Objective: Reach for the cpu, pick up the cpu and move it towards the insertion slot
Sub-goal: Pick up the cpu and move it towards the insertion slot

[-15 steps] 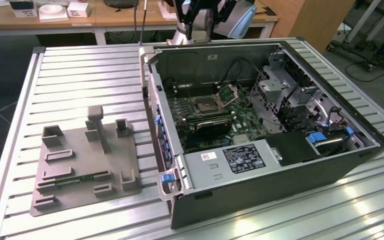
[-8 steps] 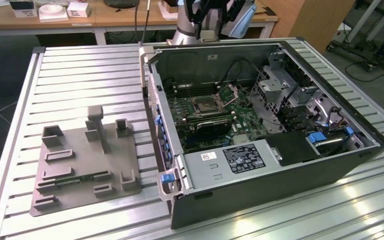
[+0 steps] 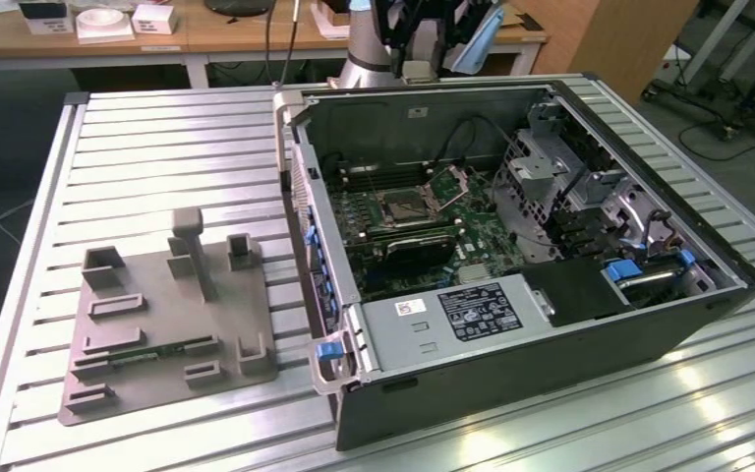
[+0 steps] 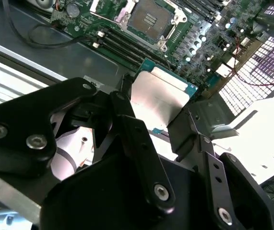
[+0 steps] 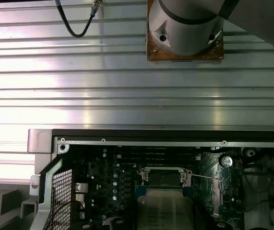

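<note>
1. Silver-grey metal: the cpu (image 4: 158,98), clamped between the gripper (image 4: 151,122) fingers, hung above the green board.
2. The insertion slot (image 4: 148,19) lay near, flap raised, apart from the chip.
3. Step judged: carrying toward the slot; squaring over its frame remained needed.

An open computer case (image 3: 522,324) is lying on its side on a ribbed metal table (image 3: 154,147), its green motherboard (image 3: 417,211) showing. A grey fixture tray (image 3: 168,315) is sitting on the table toward the exterior view's left, well apart from the case. Blue clips (image 3: 329,348) are lining the case's left edge. A wooden desk (image 3: 194,34) is standing behind the table, holding white boxes (image 3: 102,22).
</note>
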Controlling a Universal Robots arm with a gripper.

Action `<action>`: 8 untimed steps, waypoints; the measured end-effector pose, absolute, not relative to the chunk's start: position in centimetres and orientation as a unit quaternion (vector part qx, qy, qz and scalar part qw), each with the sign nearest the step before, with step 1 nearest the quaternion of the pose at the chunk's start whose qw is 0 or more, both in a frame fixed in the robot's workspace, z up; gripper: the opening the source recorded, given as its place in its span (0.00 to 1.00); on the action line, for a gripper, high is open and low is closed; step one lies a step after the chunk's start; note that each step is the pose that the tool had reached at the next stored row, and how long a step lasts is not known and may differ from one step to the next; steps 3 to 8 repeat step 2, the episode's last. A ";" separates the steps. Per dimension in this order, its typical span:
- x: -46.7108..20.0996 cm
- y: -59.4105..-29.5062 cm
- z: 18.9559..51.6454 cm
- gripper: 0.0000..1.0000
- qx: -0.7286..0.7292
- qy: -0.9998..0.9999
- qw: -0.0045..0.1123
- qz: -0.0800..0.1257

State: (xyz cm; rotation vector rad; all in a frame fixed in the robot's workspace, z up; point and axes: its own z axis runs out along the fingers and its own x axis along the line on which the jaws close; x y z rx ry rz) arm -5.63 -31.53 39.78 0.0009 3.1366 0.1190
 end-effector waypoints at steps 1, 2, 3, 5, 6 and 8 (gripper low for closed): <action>-5.6 -31.5 39.8 0.54 0.000 0.999 0.001 0.038; -5.6 -31.5 39.8 0.54 0.000 0.999 0.001 0.038; -5.6 -31.5 39.8 0.54 0.000 0.999 0.001 0.038; -5.6 -31.5 39.8 0.54 0.000 0.999 0.001 0.038; -5.6 -31.5 39.8 0.54 0.000 0.999 0.001 0.038; -5.6 -31.5 39.8 0.54 0.000 0.999 0.001 0.038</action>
